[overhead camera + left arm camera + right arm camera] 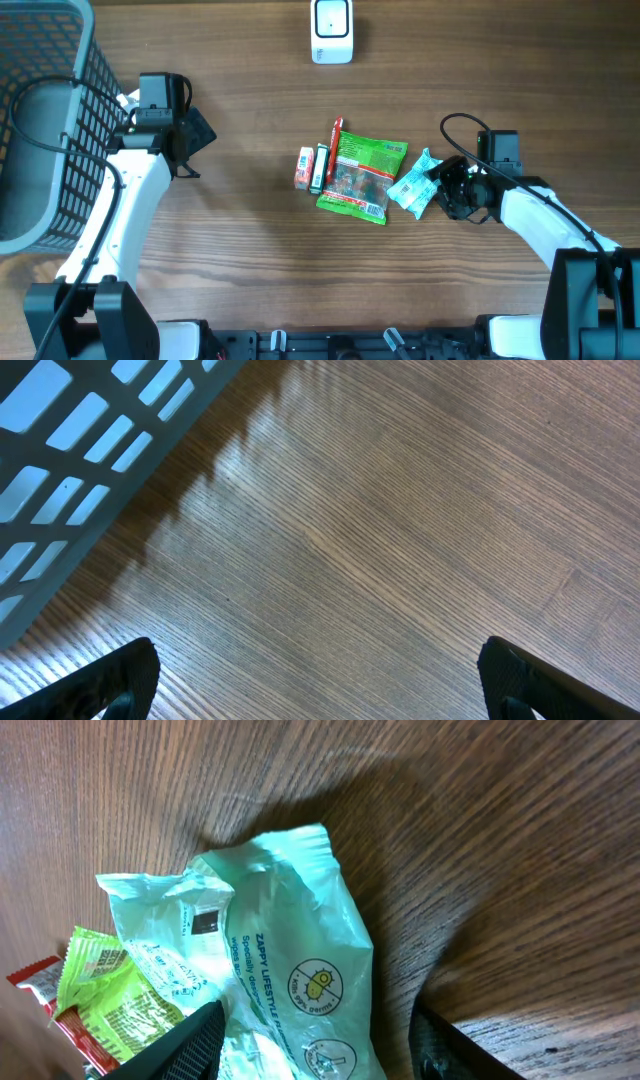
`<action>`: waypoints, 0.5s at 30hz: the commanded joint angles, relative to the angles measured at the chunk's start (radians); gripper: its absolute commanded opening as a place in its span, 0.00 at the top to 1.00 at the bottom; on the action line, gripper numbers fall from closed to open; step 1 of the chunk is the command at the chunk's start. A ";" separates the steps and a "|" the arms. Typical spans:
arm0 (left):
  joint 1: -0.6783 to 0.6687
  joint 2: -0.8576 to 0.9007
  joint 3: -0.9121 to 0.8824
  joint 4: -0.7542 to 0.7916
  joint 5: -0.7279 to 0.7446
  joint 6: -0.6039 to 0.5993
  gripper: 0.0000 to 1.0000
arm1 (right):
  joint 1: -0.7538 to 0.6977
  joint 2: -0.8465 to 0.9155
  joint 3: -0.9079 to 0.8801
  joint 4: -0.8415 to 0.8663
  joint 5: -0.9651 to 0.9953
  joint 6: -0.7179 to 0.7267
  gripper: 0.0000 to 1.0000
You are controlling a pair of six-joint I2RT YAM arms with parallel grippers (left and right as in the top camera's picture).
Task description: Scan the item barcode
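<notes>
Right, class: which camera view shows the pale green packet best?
The right wrist view: the pale green packet is large and close, its print legible. Overhead, the packet is small, beside the green snack bag. The left wrist view misses it entirely.

Mint pouch (270,950) btm cut off at frame edge; dark patch (205,920) maybe barcode, too blurry.

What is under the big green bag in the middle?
A red wrapper pokes out along the green bag's left edge and seems partly tucked beneath it. Anything else under the bag is covered, so I cannot tell.
</notes>
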 commanded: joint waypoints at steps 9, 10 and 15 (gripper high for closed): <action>0.004 0.005 0.001 0.002 -0.016 0.011 0.00 | 0.007 0.015 -0.022 0.013 -0.091 -0.241 0.41; 0.004 0.005 0.001 0.002 -0.016 0.011 0.00 | 0.007 0.015 -0.022 0.022 -0.091 -0.247 0.43; 0.004 0.005 0.001 0.003 -0.016 0.011 0.00 | 0.007 0.016 -0.023 0.042 -0.070 -0.269 0.49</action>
